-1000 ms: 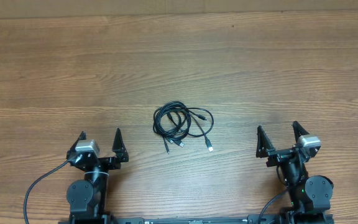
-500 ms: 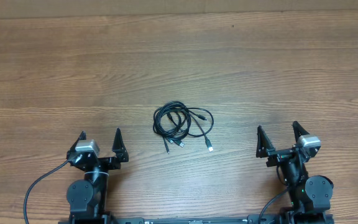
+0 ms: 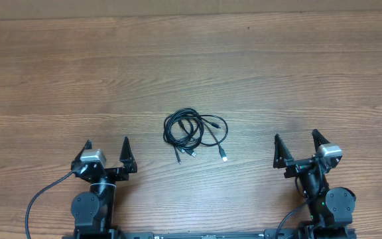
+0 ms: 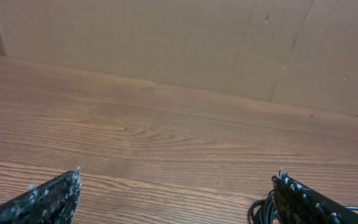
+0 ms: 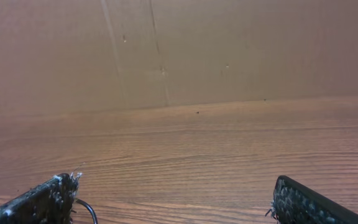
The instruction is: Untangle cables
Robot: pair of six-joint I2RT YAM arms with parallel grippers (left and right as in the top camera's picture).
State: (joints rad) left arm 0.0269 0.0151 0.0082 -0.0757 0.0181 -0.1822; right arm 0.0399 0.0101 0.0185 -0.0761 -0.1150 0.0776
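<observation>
Showing two arms flanking a tangle of cables [image 3: 195,132] on a wooden table [image 3: 297,60].
Cables lie looped together near the table's middle, plug ends trailing toward the robot. Left gripper [image 3: 106,141] and right gripper [image 3: 296,134] sit well apart from the bundle, one on each side, jaws spread wide, holding nothing.

No text, label, brand or number can be read in any view. The table [image 3: 244,60] shows only wood grain, and the wall [image 4: 166,37] behind it faint specks and thin creases.
</observation>
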